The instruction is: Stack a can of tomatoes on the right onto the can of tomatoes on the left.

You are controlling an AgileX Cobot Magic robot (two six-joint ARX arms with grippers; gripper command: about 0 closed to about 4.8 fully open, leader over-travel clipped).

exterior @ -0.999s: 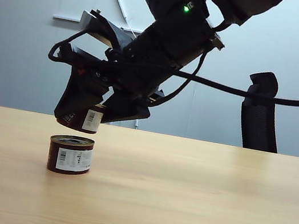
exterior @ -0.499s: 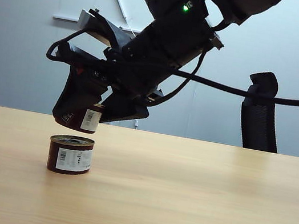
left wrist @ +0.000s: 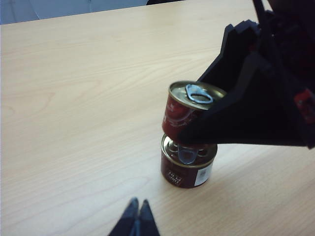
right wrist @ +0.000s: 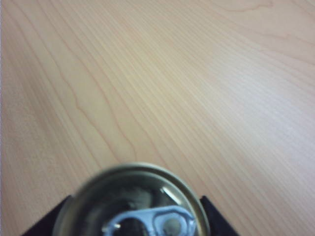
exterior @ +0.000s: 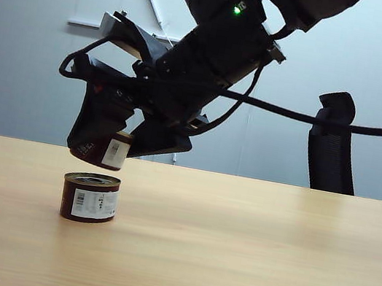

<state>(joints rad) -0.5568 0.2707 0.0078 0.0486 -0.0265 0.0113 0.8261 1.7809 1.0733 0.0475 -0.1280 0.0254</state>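
Labels too blurry to read. Right gripper (exterior: 102, 144) holds the upper can (left wrist: 189, 109) between its jaws, tilted, at 12 o'clock above the lower can (exterior: 89, 198). Left gripper (left wrist: 138, 215) looks pinched shut.

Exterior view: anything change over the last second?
Barely. The right gripper with the upper can shifted slightly left early on, then held. The can now looks a little more tilted between the fingers, which may be starting to ease apart; it still hangs just above the lower can, not touching it. The lower can, the table and the left gripper, shut and well back, stayed as they were.
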